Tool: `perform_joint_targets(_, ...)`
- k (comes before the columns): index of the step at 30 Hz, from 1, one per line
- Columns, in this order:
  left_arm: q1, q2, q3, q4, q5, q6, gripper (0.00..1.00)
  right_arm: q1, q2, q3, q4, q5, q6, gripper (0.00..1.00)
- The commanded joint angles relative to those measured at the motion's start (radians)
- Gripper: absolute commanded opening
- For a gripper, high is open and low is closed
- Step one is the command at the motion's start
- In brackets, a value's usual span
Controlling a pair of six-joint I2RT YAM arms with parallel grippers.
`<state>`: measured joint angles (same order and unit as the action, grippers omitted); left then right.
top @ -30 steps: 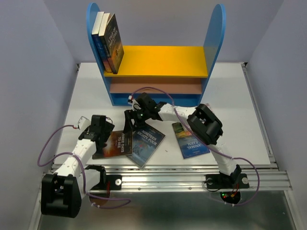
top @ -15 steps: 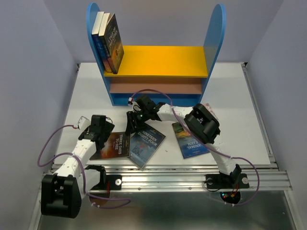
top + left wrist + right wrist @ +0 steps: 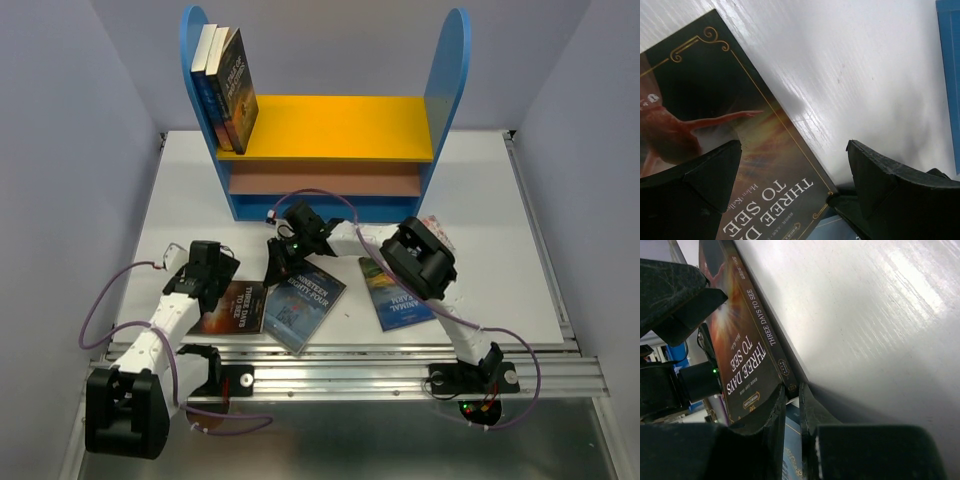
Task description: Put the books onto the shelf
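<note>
Brown book lies flat at the near left of the table, long axis running left to right, blue book just beside it. Left arm is low, left gripper over the brown book's far edge. Right arm reaches across, right gripper at the brown book's far right corner.
Left wrist: fingers wide apart, brown book under them.
Right wrist: fingers narrow, closed at the brown book's corner, blue book alongside.
</note>
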<state>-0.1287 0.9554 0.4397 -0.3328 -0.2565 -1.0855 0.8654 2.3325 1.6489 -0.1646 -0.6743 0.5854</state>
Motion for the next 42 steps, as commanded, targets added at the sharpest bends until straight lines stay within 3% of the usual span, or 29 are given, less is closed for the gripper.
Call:
perform_joint_targets(1, 0.003, -0.044, 0.040, 0.024, 0.084, 0.077, 0.99, 0.018, -0.050, -0.047, -0.009, 0.074, -0.013, 0.01)
perform_joint_targets(4, 0.003, -0.078, 0.094, 0.037, 0.154, 0.156, 0.99, 0.018, -0.099, -0.050, -0.009, 0.131, -0.071, 0.01)
perform_joint_targets(13, 0.003, -0.037, 0.370, 0.008, 0.482, 0.438, 0.99, 0.009, -0.349, -0.202, 0.010, 0.412, -0.508, 0.01)
perform_joint_targets(18, 0.001, 0.028, 0.496, -0.051, 0.481, 0.544, 0.99, -0.037, -0.469, -0.288, 0.054, 0.452, -0.723, 0.01)
perform_joint_targets(22, 0.001, 0.092, 0.516, -0.035, 0.531, 0.636, 0.99, -0.098, -0.565, -0.328, 0.054, 0.333, -0.895, 0.01)
perform_joint_targets(27, 0.001, 0.131, 0.531, 0.220, 0.745, 0.640, 0.99, -0.169, -0.608, -0.320, 0.001, 0.174, -1.016, 0.01)
perform_joint_targets(33, -0.005, 0.213, 0.492, 0.488, 1.074, 0.841, 0.99, -0.233, -0.608, -0.273, -0.151, 0.070, -1.125, 0.01)
perform_joint_targets(39, -0.009, 0.197, 0.443, 0.558, 1.149, 1.053, 0.99, -0.243, -0.595, -0.224, -0.263, 0.028, -1.223, 0.01)
perform_joint_targets(42, -0.008, 0.166, 0.378, 0.656, 1.137, 1.079, 0.99, -0.252, -0.602, -0.202, -0.318, -0.011, -1.266, 0.01)
